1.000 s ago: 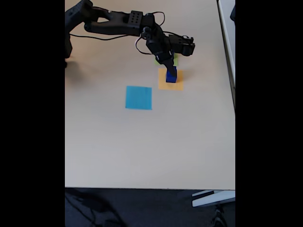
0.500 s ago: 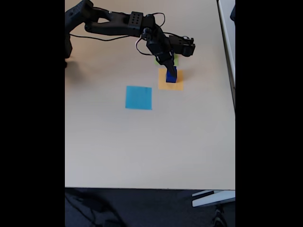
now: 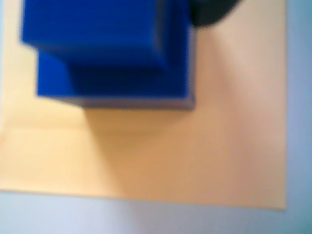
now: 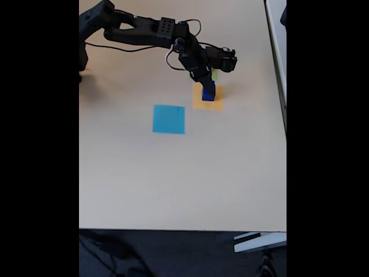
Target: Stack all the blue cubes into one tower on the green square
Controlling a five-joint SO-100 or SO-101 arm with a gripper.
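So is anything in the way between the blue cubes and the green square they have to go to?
Nothing visible on the table lies between them. The blue cubes stand on the orange square, and the green square sits just behind, mostly hidden by the gripper above the cubes.

Open table (image 4: 173, 179) lies all round; just the blue cubes (image 4: 208, 94) stand up, under the tool (image 4: 206, 85).

surface: pale beige flat tabletop (image 4: 173, 179) | lying flat on it: light blue paper square (image 4: 169, 119) near the middle; orange paper square (image 4: 214, 104) just right of it and farther back; pale yellow-green paper square (image 4: 214, 74) behind the orange one, mostly hidden | on the orange square: stepped dark blue cube stack (image 4: 208, 94)
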